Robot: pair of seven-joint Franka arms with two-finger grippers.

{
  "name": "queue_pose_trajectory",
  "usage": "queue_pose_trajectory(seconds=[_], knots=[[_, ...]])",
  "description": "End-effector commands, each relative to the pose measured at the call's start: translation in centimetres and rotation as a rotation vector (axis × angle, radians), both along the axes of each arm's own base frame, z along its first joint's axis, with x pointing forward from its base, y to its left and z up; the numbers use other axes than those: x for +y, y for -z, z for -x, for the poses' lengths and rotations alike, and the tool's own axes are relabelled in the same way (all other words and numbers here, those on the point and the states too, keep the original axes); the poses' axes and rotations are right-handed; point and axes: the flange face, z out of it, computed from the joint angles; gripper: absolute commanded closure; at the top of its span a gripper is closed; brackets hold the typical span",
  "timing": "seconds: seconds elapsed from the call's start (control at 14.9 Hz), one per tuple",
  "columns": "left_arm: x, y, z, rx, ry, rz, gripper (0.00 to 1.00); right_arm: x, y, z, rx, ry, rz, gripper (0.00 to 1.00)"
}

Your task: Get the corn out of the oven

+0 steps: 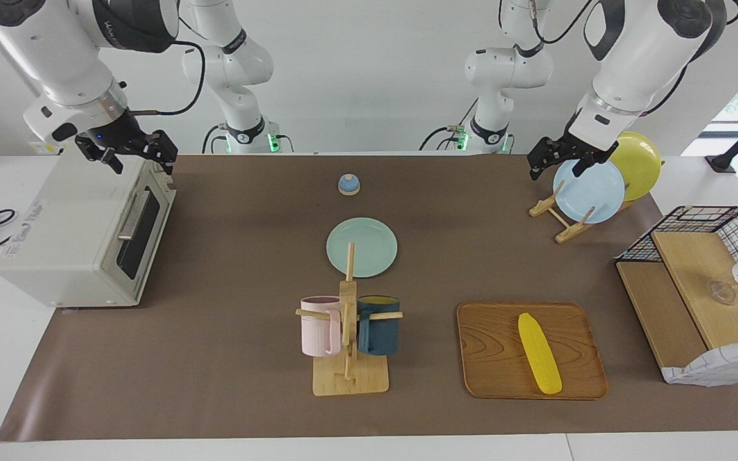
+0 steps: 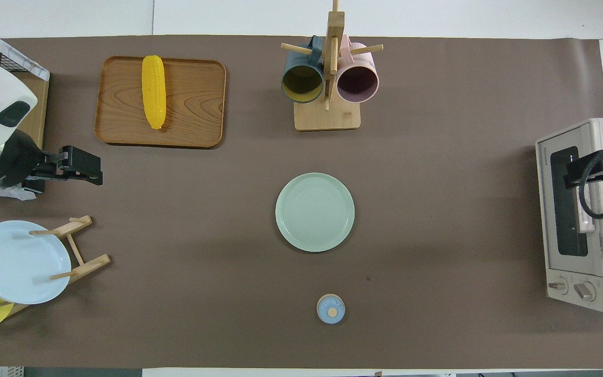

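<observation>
Corn (image 1: 539, 353) lying crosswise on the tray (image 1: 491, 378), far from the closed oven (image 1: 81, 234); left gripper (image 1: 561, 161), jaws wide and empty, the nearer tool

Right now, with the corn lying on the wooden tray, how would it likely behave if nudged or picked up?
The corn is round and tapered, so a sideways nudge would probably roll it in a curve across the wooden tray. It looks rigid, and its ridged kernel rows should give a gripper some hold.
</observation>
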Motion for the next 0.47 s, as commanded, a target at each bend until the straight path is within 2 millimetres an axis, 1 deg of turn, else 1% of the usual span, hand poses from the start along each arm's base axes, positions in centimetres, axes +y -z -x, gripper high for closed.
queue_pose_trajectory(seconds=[0.0, 0.4], knots=[[0.03, -0.14, -0.4, 0.009, 0.0, -0.028, 0.0, -0.05, -0.3, -0.02, 0.006, 0.022, -0.022, 0.0], [0.22, -0.19, -0.46, 0.001, 0.003, -0.037, 0.0, -0.05, -0.31, -0.04, 0.005, 0.022, -0.021, 0.0]])
